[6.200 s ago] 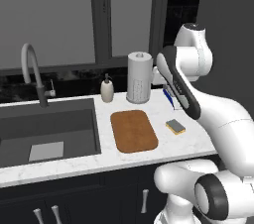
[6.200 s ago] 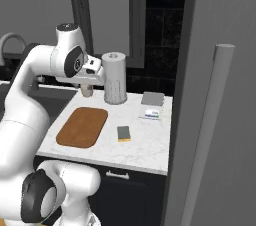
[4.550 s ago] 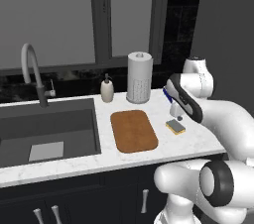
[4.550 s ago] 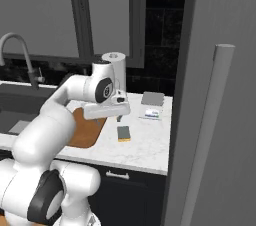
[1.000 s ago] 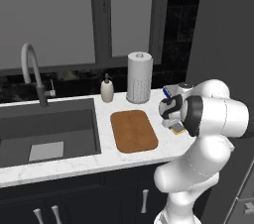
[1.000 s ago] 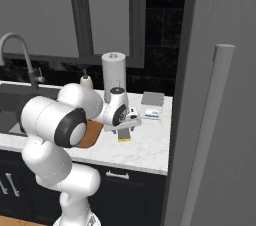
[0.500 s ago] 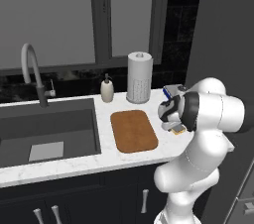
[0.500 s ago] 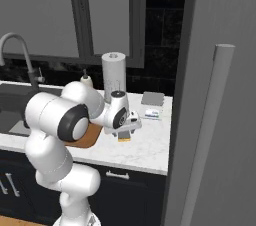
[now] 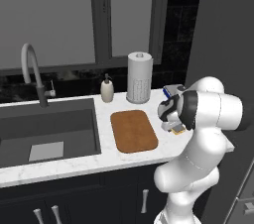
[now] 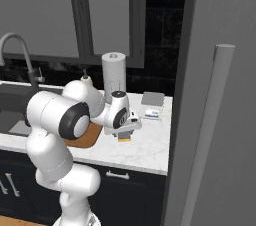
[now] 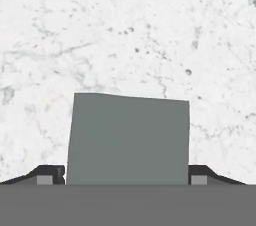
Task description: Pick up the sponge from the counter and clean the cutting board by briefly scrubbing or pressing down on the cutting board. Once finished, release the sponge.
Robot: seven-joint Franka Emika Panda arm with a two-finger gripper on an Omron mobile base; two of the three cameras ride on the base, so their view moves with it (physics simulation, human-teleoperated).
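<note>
Counter (image 9: 144, 156) carries everything you need: the cutting board (image 9: 133, 130) lies beside the sink, and the sponge (image 11: 128, 139) sits well right of it, off the wood. Your gripper (image 11: 128, 176) straddles the sponge, a fingertip at each flank, seemingly touching; whether it truly pinches, you cannot tell. Lift too early and the block may slip out. From the base cameras the wrist hides most of the sponge.

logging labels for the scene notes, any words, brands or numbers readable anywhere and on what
None can be read.
The blue-and-white flat object on the counter may carry print, but it is too small and blurred to read.
The soap bottle, paper towel roll, sponge and cutting board show no lettering.
</note>
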